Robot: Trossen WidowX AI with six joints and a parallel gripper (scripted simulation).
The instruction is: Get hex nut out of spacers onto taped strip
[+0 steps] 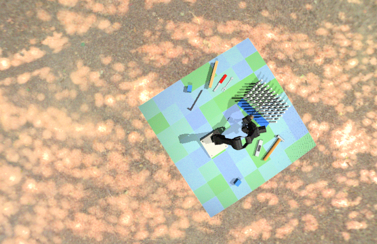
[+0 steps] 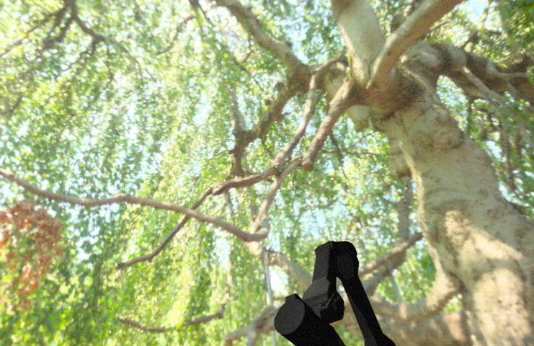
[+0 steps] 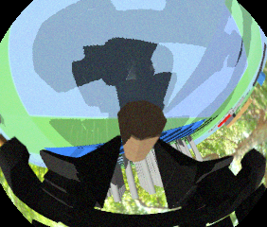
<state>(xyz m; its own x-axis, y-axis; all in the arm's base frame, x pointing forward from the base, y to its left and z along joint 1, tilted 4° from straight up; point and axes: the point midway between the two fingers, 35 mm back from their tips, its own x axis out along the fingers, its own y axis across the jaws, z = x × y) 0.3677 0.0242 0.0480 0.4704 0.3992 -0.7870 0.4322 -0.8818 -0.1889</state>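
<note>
My gripper (image 1: 249, 119) (image 3: 137, 139) is shut on a brown faceted piece (image 1: 251, 117) (image 3: 142, 123), which shows a dark top and a lighter end; its full shape cannot be told. The gripper is on the near side of the blue taped strip (image 1: 263, 122) (image 3: 67, 151). The standing metal spacers (image 1: 265, 100) (image 3: 131, 182) form a dense field beyond the strip, and they look upright. The nut cannot be made out in any view. A dark rod with a bent end (image 1: 196, 99) lies on the table, away from the gripper.
A wooden bar (image 1: 213, 74), a red-handled screwdriver (image 1: 223, 78) (image 3: 224, 120) and a wrench (image 1: 227, 84) lie left of the field. A hammer (image 1: 271, 148) and a grey-white tool (image 1: 257, 151) lie right of the arm. Two blue cubes (image 1: 189, 88) (image 1: 237, 182) stand farther off.
</note>
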